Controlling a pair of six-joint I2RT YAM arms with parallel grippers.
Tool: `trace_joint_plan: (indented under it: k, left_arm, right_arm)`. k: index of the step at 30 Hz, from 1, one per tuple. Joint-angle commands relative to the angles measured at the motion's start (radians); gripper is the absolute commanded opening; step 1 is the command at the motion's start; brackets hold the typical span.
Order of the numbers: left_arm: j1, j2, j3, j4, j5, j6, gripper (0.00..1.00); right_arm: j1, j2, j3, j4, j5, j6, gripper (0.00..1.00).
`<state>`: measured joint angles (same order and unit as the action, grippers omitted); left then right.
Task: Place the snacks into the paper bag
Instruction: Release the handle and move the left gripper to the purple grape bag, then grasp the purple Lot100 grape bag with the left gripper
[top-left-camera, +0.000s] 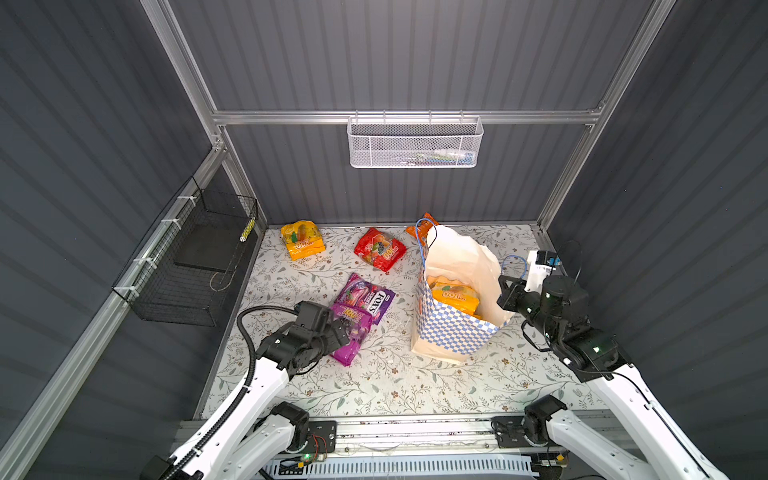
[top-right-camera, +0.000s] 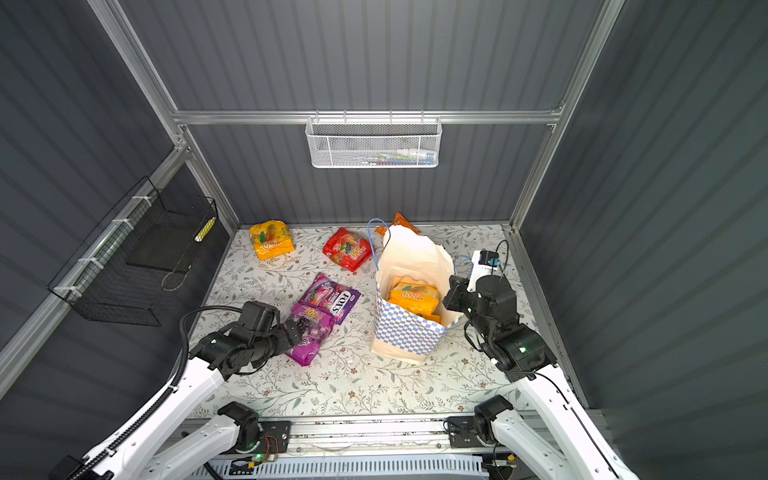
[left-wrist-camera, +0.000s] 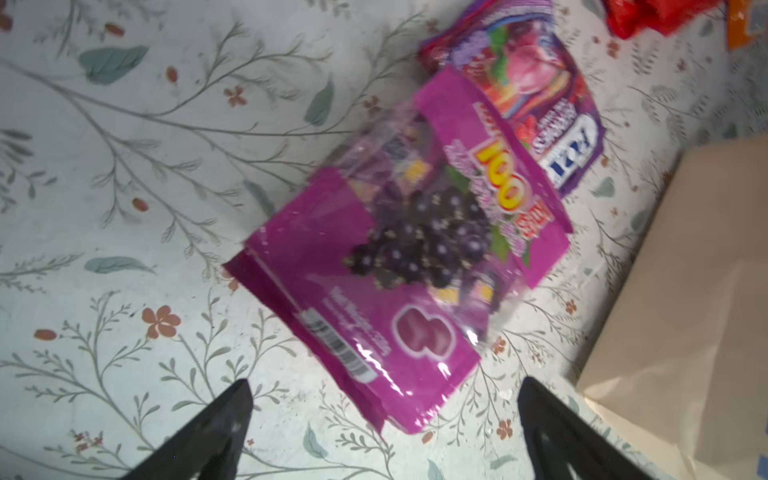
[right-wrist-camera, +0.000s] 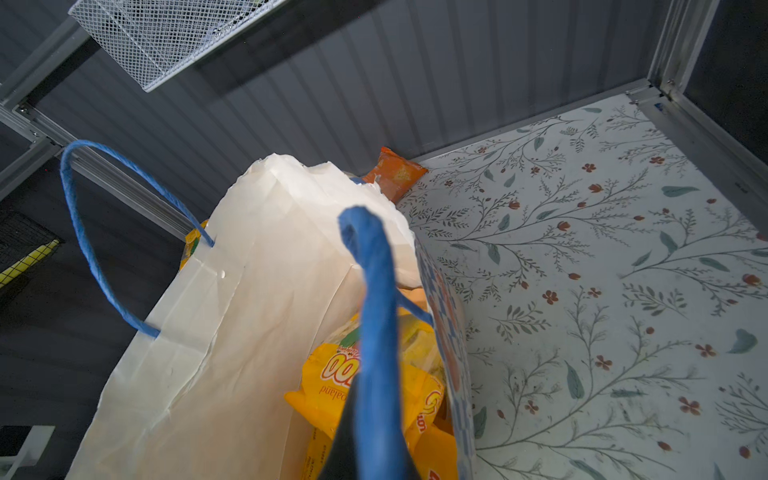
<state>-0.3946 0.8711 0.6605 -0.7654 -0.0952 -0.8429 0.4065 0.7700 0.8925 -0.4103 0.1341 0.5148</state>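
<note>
Pincer news from the left arm: the left gripper (left-wrist-camera: 384, 386) is spread as wide as it goes, with nothing caught between its black fingertips (left-wrist-camera: 232, 411). It hangs just above the purple grape packet (left-wrist-camera: 399, 266). That packet is laid flat on the floral table (top-left-camera: 374, 386), just ahead of and below the open jaws, with its near corner lined up between them. Its far end is lapped over the FOX'S packet (left-wrist-camera: 540, 104), which lies just beyond, farther from the pincer.

Off to the pincer's right, near but apart, the paper bag (top-left-camera: 449, 332) is stood upright, with more than one yellow packet (top-left-camera: 455, 297) already seen inside. Well beyond the pincer, by the back wall, a red packet (top-left-camera: 380, 249) and another yellow packet (top-left-camera: 302, 240) are left waiting. A small orange packet (top-left-camera: 424, 228) is tucked behind the bag.

Over at the bag, the right gripper (top-left-camera: 505, 289) is clamped shut on the blue cord handle (right-wrist-camera: 374, 311), and the mouth is judged to be held open by it.

Handling now: the grape packet is judged light, soft and crinkly, with slippery glossy film and loose sweets that can shift. A flat pinch on the slick face would probably skid. A bite across the near edge, or on a raised fold of the body, is judged safer. Care is called for so that the FOX'S packet underneath is not dragged along.
</note>
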Motion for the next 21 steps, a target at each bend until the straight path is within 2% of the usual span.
trace_joint_plan:
  k: [1, 6, 9, 14, 21]
  left_arm:
    - [0.056, -0.026, -0.043, 0.042, 0.110, -0.046, 1.00]
    - [0.074, 0.006, -0.097, 0.119, 0.145, -0.099, 0.97]
    - [0.076, 0.016, -0.122, 0.170, 0.147, -0.130, 0.91]
    - [0.076, 0.032, -0.158, 0.249, 0.146, -0.171, 0.78]
    - [0.076, 0.086, -0.215, 0.371, 0.168, -0.196, 0.53]
  right_arm:
    - [-0.003, 0.006, -0.012, 0.017, -0.021, -0.010, 0.00]
    - [-0.002, 0.012, -0.013, 0.017, -0.031, -0.011, 0.00]
    - [-0.002, 0.011, -0.013, 0.017, -0.031, -0.011, 0.00]
    - [-0.002, 0.007, -0.013, 0.017, -0.038, -0.015, 0.00]
    - [-0.001, -0.023, -0.017, 0.072, -0.167, -0.033, 0.00]
